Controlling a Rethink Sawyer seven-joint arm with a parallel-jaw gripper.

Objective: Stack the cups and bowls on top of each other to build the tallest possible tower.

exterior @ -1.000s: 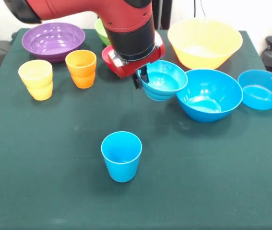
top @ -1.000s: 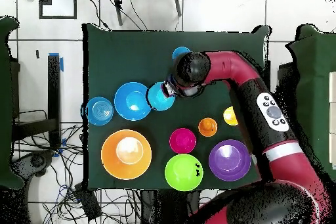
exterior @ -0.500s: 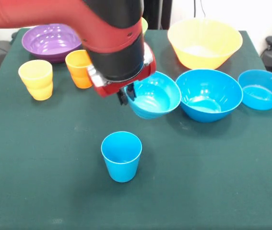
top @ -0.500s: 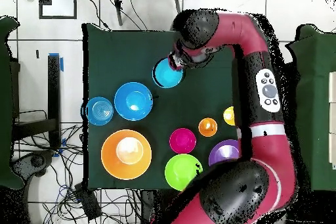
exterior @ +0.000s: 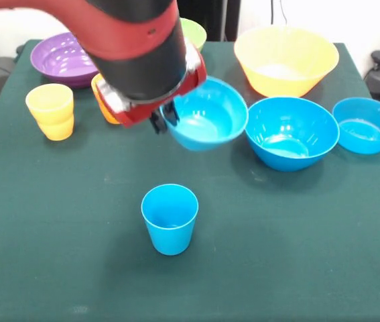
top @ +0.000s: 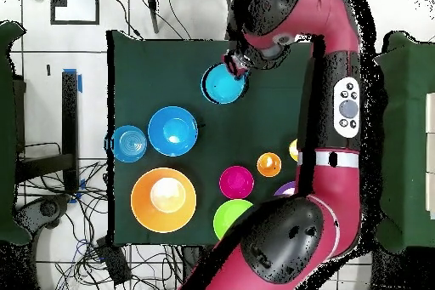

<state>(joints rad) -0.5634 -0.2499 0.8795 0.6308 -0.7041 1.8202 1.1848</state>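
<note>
Claw (exterior: 163,121) pinching blue bowl (exterior: 206,118) rim, bowl aloft beside it

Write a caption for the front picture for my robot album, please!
The robot's gripper carries a blue bowl by its rim, above the blue cup on the green table.

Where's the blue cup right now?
Front view: the blue cup stands alone near the table's centre, below the blue bowl held in the gripper.

From above I see my gripper (top: 235,62) clamped on the rim of a blue bowl (top: 223,85), which hangs beside the jaws.
</note>
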